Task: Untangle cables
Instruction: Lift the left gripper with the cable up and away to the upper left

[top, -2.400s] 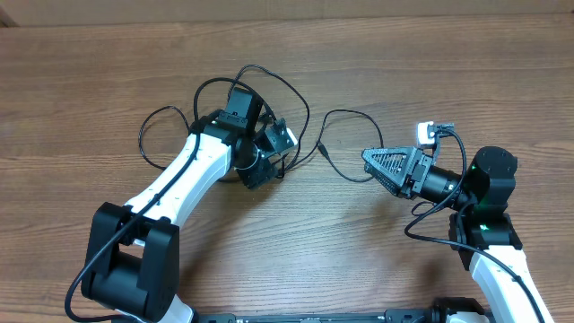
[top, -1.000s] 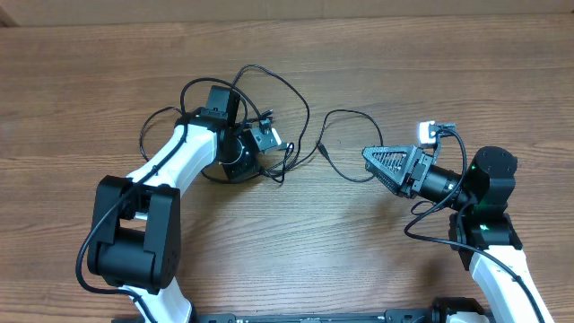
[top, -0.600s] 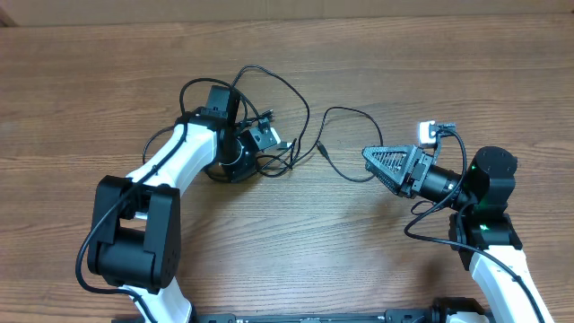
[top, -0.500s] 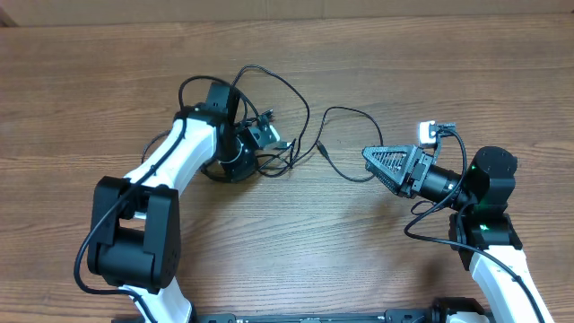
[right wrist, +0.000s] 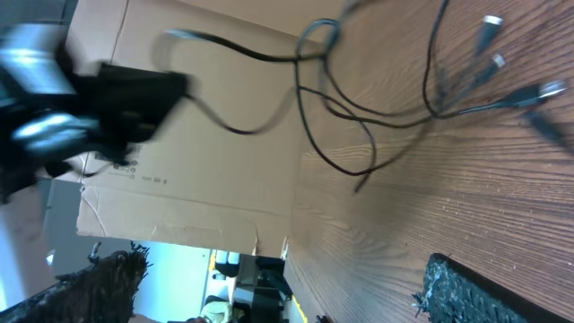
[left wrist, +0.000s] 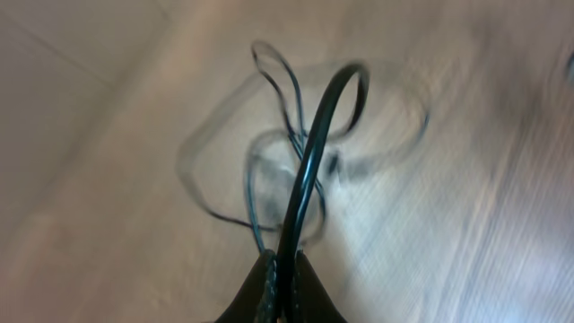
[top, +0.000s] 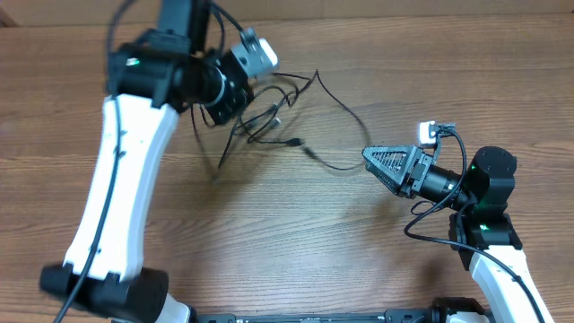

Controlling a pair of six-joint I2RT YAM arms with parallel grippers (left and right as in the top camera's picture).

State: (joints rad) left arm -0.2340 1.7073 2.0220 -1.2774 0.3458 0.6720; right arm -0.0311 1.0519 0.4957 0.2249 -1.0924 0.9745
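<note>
Bottom middle of the left wrist view: the left pincer [left wrist: 282,280], shut tight on one of the cables [top: 267,118]. Two dark fingertips [left wrist: 265,287] pressed together, with the black cable coming up between them. Past that, blurry loops, all wound through each other.

In the top-down view, up in the upper left: that same arm, raised high. Hanging under it, in the upper middle of the frame: the whole bunch, in one loose clump, seemingly partly off the table [top: 269,242], going by the shadows. Trailing down and to the right from the clump, one long strand. Ends near the middle of the frame, close to the tip of the right pincer [top: 375,160] but not touching it. Small silver plugs [right wrist: 496,61] at the upper right of the right wrist view.

At the right middle of the top-down view: the right pincer, wide open, holding nothing, pointing left at the bunch.

Looks like an early step. Got hold of the clump, and that is about all. Not one cable pulled free and laid by itself yet. Left to do, most likely: grab a loose end with the open pincer, pull slowly, slip each cable out of the loops, then lay them apart on the table. Hard to tell how tight the knot is, with so much blur.
</note>
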